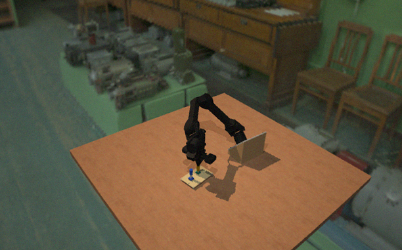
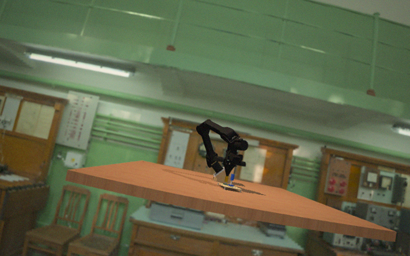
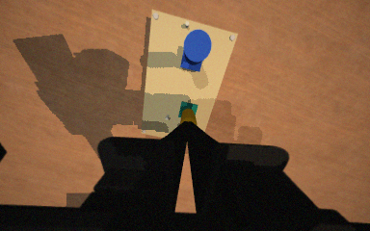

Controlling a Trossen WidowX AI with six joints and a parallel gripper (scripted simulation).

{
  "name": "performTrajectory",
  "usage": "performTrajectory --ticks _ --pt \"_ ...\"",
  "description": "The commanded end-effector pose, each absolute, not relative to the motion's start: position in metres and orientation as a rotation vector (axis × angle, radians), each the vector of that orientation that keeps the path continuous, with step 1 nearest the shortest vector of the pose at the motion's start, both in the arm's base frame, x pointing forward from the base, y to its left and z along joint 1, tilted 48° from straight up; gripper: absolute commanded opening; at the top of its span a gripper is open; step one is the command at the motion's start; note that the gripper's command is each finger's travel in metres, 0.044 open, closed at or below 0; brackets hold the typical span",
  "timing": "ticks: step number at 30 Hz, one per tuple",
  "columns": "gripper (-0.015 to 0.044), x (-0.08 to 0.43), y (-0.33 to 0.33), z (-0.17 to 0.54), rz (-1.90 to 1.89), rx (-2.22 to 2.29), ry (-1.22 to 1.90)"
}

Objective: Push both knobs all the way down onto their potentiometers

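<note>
Square wooden worktop, orange-brown, with a hard shadow of the arm thrown across it toward the near side. Around it a dim workshop: green walls, a long wooden bench with drawers along the back, two wooden chairs at the right, a low green platform stacked with grey machinery behind, panels of meters and dials in the exterior view, strip lights under a green ceiling. On the worktop, a tilted beige plate by the arm's base, well apart from the circuit board. Board pale tan, small, just left of the worktop's middle, raised on short legs. Blue knob on its blue potentiometer toward the far end of the board in the wrist view, standing free with nothing near it. Yellow knob on a teal potentiometer at the near end, partly hidden under the black end effector. End effector clenched, fingers pressed together to a point and holding nothing, the tip resting directly on top of the yellow knob. Black arm arched over the board from behind, blocking only a small strip at the board's near edge from the wrist view.
</note>
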State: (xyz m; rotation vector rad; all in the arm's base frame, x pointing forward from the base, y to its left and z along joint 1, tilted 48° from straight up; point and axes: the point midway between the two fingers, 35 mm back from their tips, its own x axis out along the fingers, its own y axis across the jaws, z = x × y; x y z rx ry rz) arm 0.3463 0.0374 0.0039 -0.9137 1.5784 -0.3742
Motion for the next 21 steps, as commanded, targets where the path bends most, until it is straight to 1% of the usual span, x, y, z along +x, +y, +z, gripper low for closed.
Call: performTrajectory --ticks 1,21 --pt "0.0000 0.3483 0.0273 -0.0023 -0.391 -0.904 1.590" --pt "0.0000 0.3483 0.0253 -0.0042 -0.391 -0.905 1.590"
